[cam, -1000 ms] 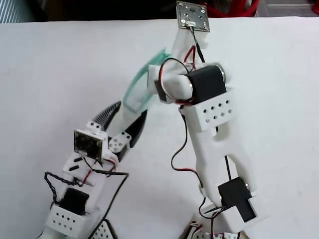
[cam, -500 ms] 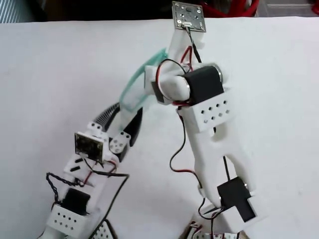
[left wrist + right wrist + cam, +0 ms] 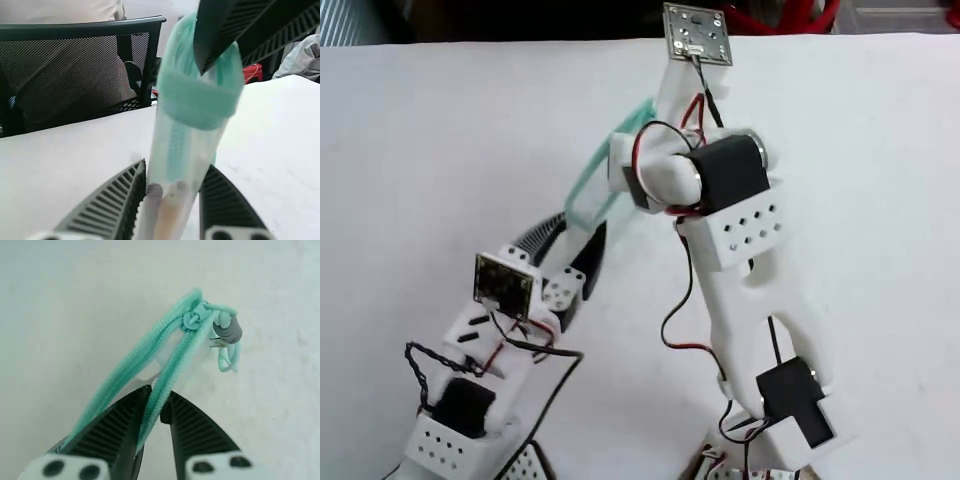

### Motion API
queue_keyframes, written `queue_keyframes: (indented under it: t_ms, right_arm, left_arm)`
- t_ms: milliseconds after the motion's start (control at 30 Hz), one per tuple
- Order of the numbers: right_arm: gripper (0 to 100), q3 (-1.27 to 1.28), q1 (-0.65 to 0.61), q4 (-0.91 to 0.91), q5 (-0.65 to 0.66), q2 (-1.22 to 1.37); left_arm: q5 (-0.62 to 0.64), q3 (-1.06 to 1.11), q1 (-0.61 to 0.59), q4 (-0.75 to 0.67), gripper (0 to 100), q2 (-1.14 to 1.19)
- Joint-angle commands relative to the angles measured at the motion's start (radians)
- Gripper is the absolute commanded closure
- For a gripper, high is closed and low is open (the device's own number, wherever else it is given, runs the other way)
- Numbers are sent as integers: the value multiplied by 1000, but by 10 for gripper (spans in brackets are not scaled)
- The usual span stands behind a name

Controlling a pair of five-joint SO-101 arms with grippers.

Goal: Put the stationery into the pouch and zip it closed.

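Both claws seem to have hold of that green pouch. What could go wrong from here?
1. The zip looks open, its tracks apart up to the slider, with stationery inside the pouch; tipped, it might slide out.
2. The right gripper pinches a zip track, not the slider, so a pull may just tug the pouch out of the left gripper instead of closing it.

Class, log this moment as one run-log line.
left gripper: shut on clear plastic teal-zippered pouch | right gripper: shut on its zipper edge | zip: tracks apart
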Motion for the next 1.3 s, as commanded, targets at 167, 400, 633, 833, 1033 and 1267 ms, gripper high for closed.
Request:
queue_keyframes:
  t_ms: [167, 400, 633, 833, 1033, 1267]
  right_arm:
    - [981, -18, -19, -8, 8, -39]
    - [844, -18, -13, -1, 167, -39]
    - [854, -17, -8, -1, 169, -39]
    - [847, -71, 28, 1, 183, -94]
    - [805, -135, 35, 1, 385, -249]
    - [806, -31, 312, -71, 713, -214]
  left_arm:
    - [-3, -321, 31, 25, 830, 395]
    - [3, -436, -13, 17, 831, 665]
    - [3, -298, -13, -153, 847, 591]
    - [2, -245, -13, -198, 911, 509]
    - [3, -245, -13, -203, 890, 509]
    - [14, -358, -28, -44, 888, 509]
